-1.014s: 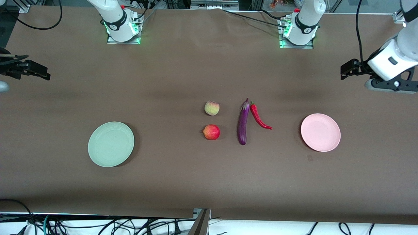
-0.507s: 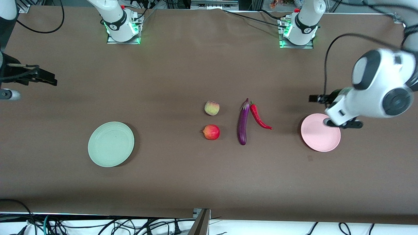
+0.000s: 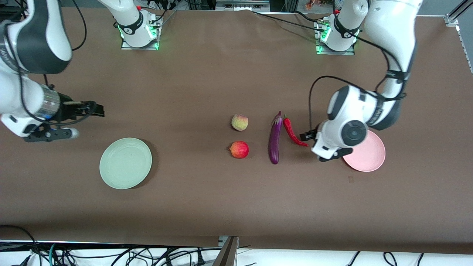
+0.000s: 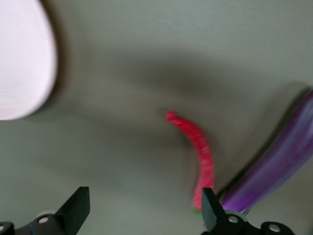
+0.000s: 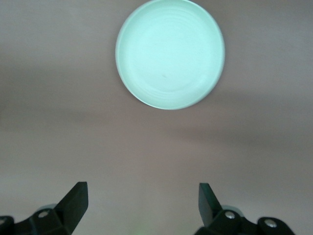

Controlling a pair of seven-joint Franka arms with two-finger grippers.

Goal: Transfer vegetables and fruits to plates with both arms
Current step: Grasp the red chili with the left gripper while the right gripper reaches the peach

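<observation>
While front hides them, left tool [image 4: 142,210] wide by chili [image 4: 198,152], right tool [image 5: 142,205] wide.

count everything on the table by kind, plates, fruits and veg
plates: 2, green plate and pink plate
fruits: 2, peach and red fruit
vegetables: 2, eggplant and chili
total: 6

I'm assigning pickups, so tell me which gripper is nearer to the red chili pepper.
Left. The left gripper is open right beside the chili pepper, at its tip by the pink plate. The right gripper is open near the green plate at the right arm's end of the table.
</observation>
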